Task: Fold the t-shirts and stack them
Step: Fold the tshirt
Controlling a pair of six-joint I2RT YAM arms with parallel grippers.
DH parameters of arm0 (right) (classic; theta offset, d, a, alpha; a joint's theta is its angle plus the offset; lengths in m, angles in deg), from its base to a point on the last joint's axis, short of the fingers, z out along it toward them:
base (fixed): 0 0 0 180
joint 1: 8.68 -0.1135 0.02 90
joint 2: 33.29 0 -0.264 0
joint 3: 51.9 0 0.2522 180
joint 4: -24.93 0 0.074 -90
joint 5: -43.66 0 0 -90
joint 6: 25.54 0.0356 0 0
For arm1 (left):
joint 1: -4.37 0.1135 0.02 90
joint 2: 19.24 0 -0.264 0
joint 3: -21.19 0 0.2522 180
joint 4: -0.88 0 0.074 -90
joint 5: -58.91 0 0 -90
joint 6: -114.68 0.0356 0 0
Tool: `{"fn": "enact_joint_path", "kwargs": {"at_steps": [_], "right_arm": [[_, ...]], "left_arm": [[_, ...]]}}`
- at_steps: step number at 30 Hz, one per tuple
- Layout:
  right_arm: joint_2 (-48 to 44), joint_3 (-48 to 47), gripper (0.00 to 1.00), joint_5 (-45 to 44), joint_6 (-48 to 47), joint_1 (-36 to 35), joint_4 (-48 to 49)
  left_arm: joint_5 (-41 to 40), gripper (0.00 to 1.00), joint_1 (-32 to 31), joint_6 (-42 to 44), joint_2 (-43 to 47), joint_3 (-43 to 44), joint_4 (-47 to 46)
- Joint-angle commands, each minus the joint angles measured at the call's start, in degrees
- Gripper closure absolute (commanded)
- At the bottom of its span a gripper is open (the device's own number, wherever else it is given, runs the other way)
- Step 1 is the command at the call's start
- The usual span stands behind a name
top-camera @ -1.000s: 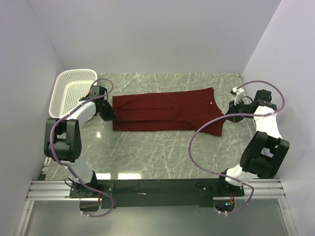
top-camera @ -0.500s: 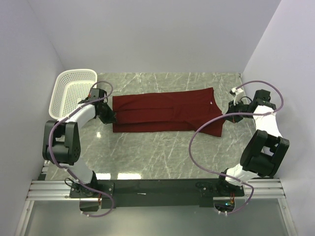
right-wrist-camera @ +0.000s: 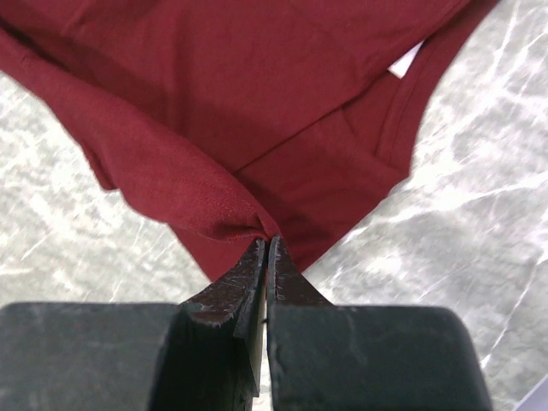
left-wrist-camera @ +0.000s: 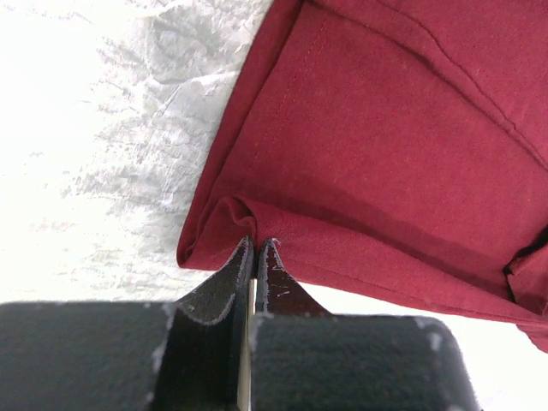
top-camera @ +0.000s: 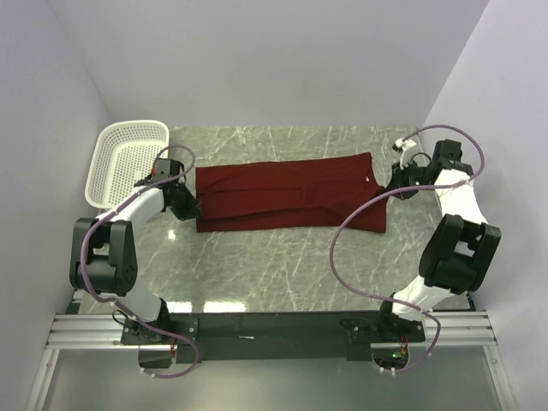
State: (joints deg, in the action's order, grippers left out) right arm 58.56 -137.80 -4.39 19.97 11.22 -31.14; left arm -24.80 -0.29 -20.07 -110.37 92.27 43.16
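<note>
The maroon t-shirt (top-camera: 287, 194) lies as a long folded strip across the middle of the marble table. My left gripper (top-camera: 190, 208) is shut on the shirt's left end; in the left wrist view the fingertips (left-wrist-camera: 255, 248) pinch a bunched fold of the cloth (left-wrist-camera: 385, 154). My right gripper (top-camera: 387, 190) is shut on the shirt's right end; in the right wrist view the fingertips (right-wrist-camera: 266, 244) pinch a gathered edge of the cloth (right-wrist-camera: 257, 94), lifted a little off the table. A white label (right-wrist-camera: 404, 58) shows at the collar.
A white perforated basket (top-camera: 122, 160) stands at the far left of the marble table (top-camera: 282, 265), just behind my left arm. White walls close in the back and sides. A purple cable (top-camera: 342, 248) loops over the table near the shirt's right end.
My right gripper has moved back a little with the shirt's right end. My left gripper has shifted slightly to the front along the shirt's left edge.
</note>
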Motion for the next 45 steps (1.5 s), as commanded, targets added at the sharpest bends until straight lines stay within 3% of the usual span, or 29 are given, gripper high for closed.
{"fn": "enact_joint_path", "kwargs": {"at_steps": [1,14,27,35,45], "right_arm": [[2.4,-4.6,1.00,-2.2,2.2,-1.5,2.2],[7.5,-8.9,1.00,-5.1,4.0,-4.4,3.0],[7.8,-9.7,1.00,-4.0,4.9,-4.5,4.3],[-1.8,-4.3,1.00,2.0,-0.3,-1.8,1.5],[-19.3,9.5,1.00,3.8,-17.9,-0.2,-8.8]], "left_arm": [[-0.8,1.00,0.3,-0.7,2.7,-1.6,-1.4],[-2.3,1.00,0.4,-1.9,3.4,-2.0,-1.4],[-2.4,1.00,0.4,-1.5,-1.3,6.0,0.0],[0.4,1.00,0.4,-1.3,8.1,1.1,1.0],[7.2,1.00,0.4,-2.4,24.8,-15.2,1.6]]}}
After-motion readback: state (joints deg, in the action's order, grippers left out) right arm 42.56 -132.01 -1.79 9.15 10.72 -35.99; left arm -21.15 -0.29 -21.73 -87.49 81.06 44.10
